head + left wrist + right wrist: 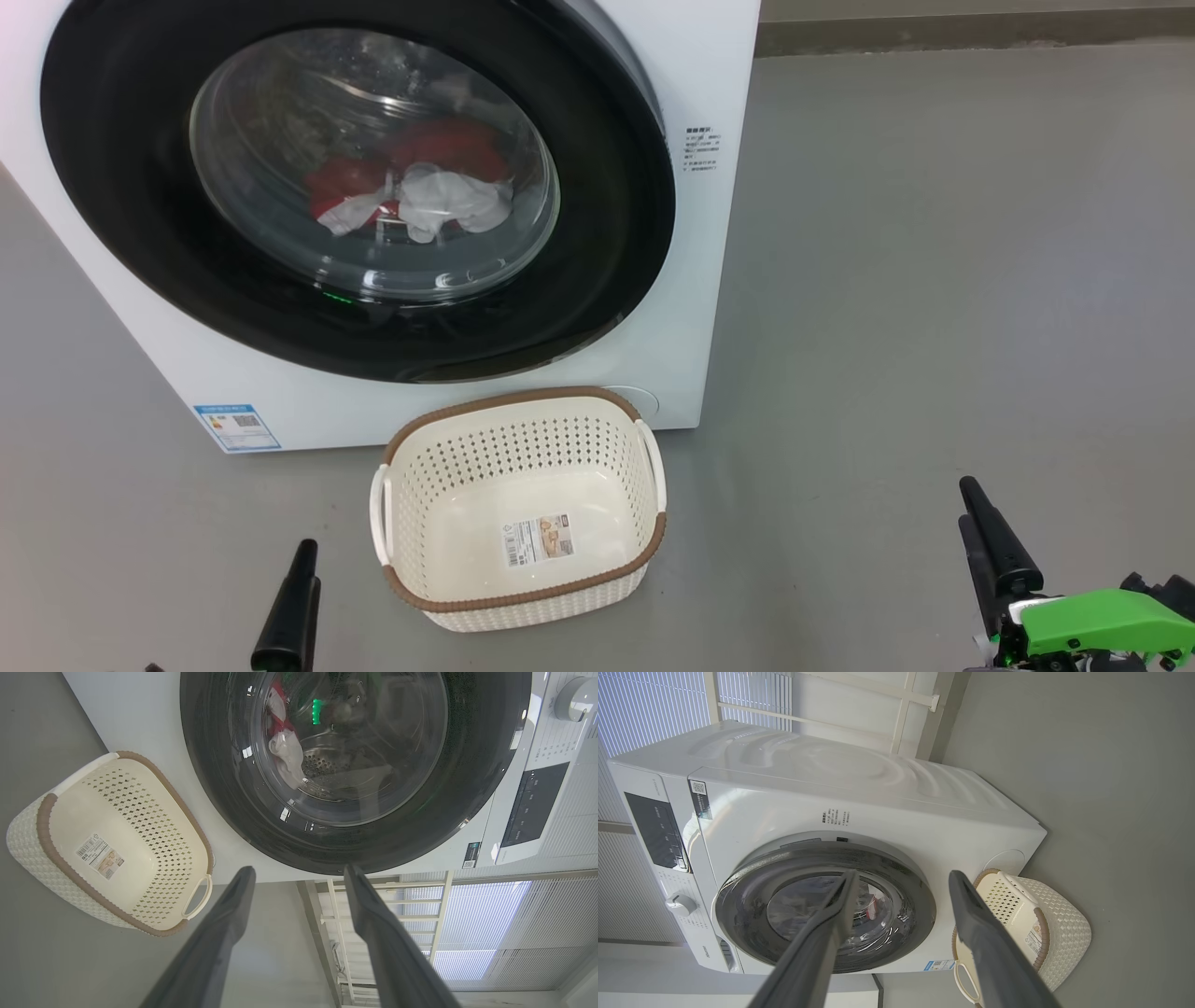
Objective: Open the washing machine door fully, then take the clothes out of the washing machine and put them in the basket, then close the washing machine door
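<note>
The white washing machine [714, 233] stands at the upper left on the floor. The washing machine door [121, 215], with its black rim and glass bowl, sits over the opening; I cannot tell whether it is latched. Behind the glass lie the clothes [420, 182], red and white. The cream basket [523, 399] stands empty in front of the machine, a paper label on its bottom. My left gripper [301, 569] hangs low, left of the basket, and its fingers [299, 870] are open with nothing between them. My right gripper [971, 509] is far right of the basket, also open [903, 875] and empty.
Grey floor [934, 280] stretches to the right of the machine up to a wall base [934, 33]. A dark control panel [532, 807] and a knob [572, 700] sit on the machine's top front. White window frames and blinds [467, 919] lie beyond.
</note>
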Robot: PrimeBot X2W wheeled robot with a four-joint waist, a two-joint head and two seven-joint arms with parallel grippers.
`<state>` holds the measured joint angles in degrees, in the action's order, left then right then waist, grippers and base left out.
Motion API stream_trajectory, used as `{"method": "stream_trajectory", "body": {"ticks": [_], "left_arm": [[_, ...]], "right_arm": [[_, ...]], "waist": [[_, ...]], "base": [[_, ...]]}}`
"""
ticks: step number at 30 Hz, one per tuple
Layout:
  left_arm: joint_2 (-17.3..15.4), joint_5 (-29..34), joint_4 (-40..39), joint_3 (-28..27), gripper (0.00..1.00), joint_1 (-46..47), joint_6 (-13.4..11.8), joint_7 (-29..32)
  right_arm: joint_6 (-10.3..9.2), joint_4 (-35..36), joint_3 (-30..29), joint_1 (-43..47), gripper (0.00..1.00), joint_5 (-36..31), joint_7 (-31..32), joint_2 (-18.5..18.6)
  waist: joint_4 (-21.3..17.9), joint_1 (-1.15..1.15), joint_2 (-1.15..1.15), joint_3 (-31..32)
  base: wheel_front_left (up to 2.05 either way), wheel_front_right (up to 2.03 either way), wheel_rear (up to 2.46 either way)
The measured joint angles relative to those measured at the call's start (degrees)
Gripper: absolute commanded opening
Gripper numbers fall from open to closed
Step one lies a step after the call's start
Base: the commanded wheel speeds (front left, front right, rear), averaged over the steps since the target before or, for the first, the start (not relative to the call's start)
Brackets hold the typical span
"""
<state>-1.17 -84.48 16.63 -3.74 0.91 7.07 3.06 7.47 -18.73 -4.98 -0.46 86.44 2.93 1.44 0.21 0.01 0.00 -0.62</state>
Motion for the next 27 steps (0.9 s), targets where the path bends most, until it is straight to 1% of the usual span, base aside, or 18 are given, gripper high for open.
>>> {"method": "stream_trajectory", "body": {"ticks": [5,13,20,22,27], "left_arm": [[-0.14,5.60,-0.20,0.36,1.00,-0.09,0.00,-0.93],[-0.13,12.17,-1.31,0.40,1.00,-0.95,0.00,-2.23],[-0.13,18.90,-2.09,0.34,1.00,-1.09,0.00,-3.24],[-0.13,19.92,-2.24,0.34,1.00,-1.10,0.00,-3.30],[-0.13,24.50,-2.65,0.45,1.00,-1.15,-0.05,-4.23]], "right_arm": [[0.00,0.13,0.32,0.00,1.00,-2.44,-0.86,0.22],[0.00,0.29,1.63,0.01,1.00,-8.50,-2.02,1.00],[0.00,0.31,2.52,0.01,1.00,-12.69,-3.41,1.63],[0.00,0.32,2.67,0.01,1.00,-13.24,-3.53,1.80],[0.00,0.30,3.96,0.02,1.00,-17.17,-4.33,2.22]], "waist": [[0.08,0.00,0.00,-0.13],[0.19,0.00,0.00,-0.39],[0.20,-0.01,0.00,-0.43],[0.20,0.00,0.00,-0.45],[0.21,0.00,0.00,-0.54]], "base": [[0.00,0.00,0.00],[0.00,0.00,0.00],[0.00,0.00,0.00],[0.00,0.00,0.00],[0.00,0.00,0.00]]}}
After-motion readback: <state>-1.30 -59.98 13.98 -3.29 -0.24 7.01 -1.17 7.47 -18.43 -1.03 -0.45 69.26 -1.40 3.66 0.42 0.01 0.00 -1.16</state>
